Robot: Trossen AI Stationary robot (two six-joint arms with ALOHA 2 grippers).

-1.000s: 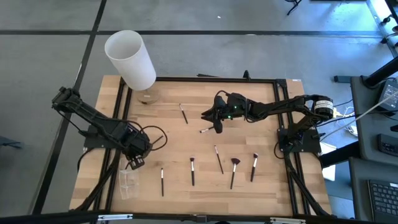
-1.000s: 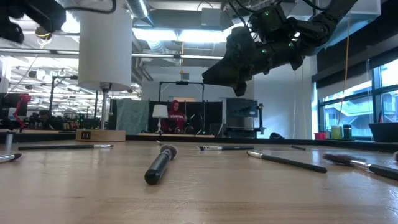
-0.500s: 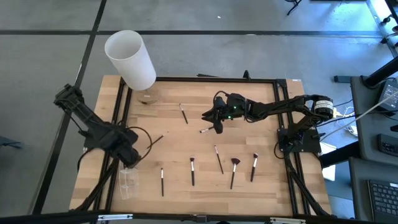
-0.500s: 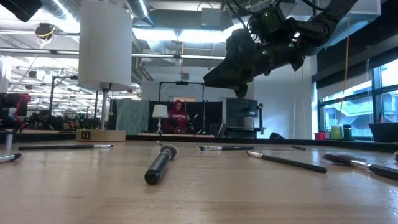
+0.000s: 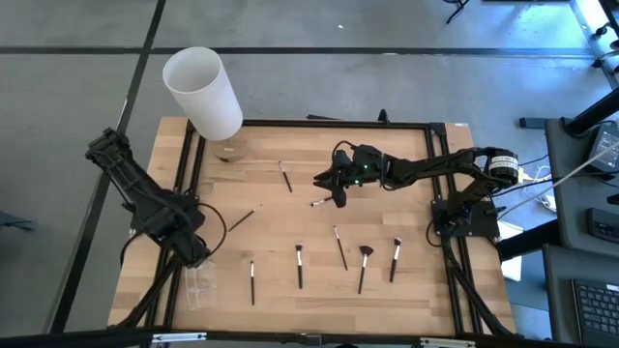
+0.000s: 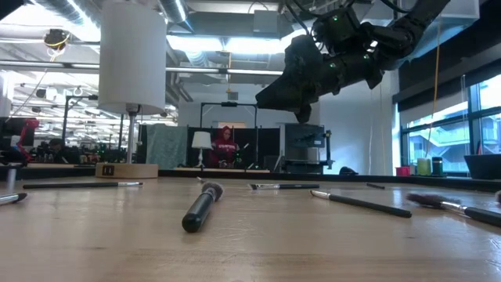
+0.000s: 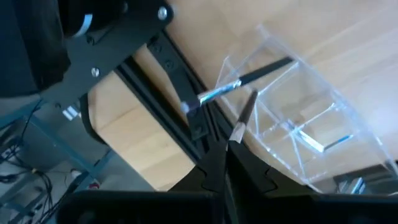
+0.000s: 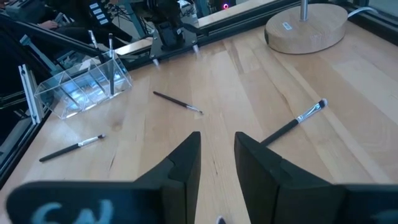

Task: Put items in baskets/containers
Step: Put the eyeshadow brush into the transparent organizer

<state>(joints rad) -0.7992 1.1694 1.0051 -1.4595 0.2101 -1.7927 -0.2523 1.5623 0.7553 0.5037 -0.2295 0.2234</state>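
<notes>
A clear container (image 7: pixel 298 118) sits at the table's (image 5: pixel 319 164) front-left corner with two brushes standing in it, seen from the right wrist; a dark-handled brush (image 7: pixel 245 84) hangs over its rim, and the left gripper (image 7: pixel 225 163) is closed directly above, a second brush (image 7: pixel 244 117) at its fingertips, though whether it is gripped cannot be told. Loose brushes lie well apart across the wood, among them a fan brush (image 5: pixel 364 265) near the front; the right gripper (image 5: pixel 338 196) hovers mid-table, part open and empty; a white cylinder (image 5: pixel 202 92) stands at the far-left edge.
</notes>
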